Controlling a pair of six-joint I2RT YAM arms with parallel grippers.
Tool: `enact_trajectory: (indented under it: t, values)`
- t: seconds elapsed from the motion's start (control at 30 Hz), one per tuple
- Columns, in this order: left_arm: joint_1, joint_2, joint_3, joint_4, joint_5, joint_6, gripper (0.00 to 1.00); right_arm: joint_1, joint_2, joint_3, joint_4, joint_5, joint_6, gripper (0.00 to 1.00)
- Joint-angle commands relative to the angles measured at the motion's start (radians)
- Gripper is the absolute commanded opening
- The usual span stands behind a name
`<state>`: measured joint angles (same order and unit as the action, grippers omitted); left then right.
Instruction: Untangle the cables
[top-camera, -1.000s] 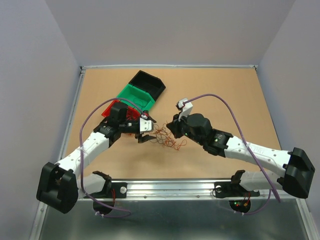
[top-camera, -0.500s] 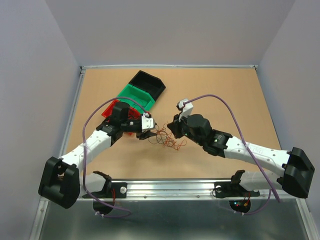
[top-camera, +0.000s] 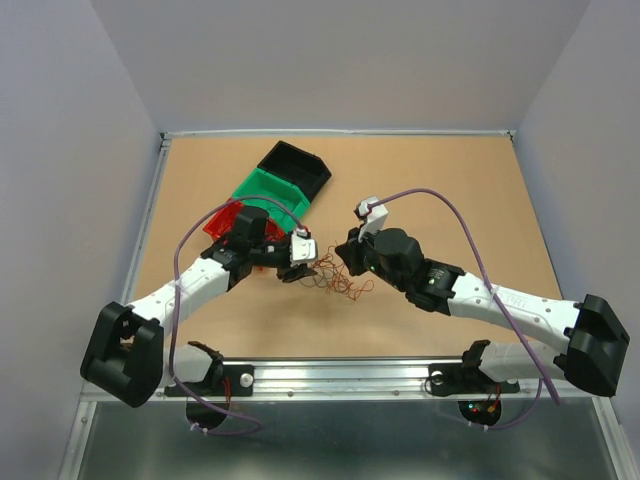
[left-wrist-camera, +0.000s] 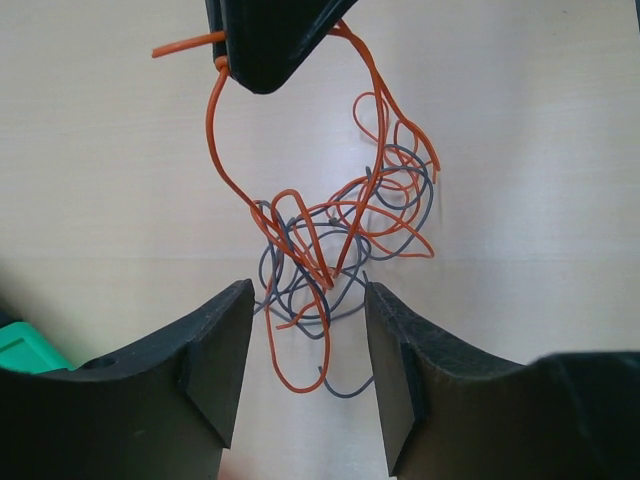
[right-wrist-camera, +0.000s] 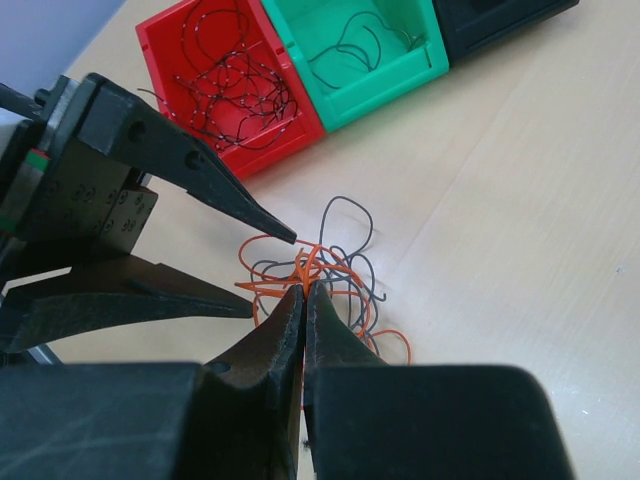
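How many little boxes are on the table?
3, all in one row. The red bin is at the near end, the green bin is in the middle, and the black bin is at the far end. None looks hidden.

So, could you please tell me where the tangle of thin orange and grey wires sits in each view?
Top external: the tangle of thin orange and grey wires lies just below picture centre.
Left wrist: the tangle, picture centre.
Right wrist: the tangle, centre, just past the shut jaws.
Shared landmark: the right gripper, pinching an orange strand, in all three.
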<state>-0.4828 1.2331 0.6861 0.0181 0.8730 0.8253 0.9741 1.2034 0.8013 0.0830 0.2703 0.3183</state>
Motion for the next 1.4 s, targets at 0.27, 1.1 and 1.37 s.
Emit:
enact_trajectory:
  t: [0.27,1.1,1.37]
  values:
    - [-0.017,0.011,0.032,0.039,-0.014,0.009,0.36,0.0,-0.019,-0.03,0.077,0.006,0.007,0.01]
    - [0.213,-0.236,-0.059,0.296,0.047,-0.313,0.0,-0.054,-0.108,-0.126,0.072,0.415,0.215,0.0]
    - [0.279,-0.254,-0.069,0.376,0.044,-0.405,0.0,-0.201,-0.376,-0.277,0.063,0.608,0.403,0.01]
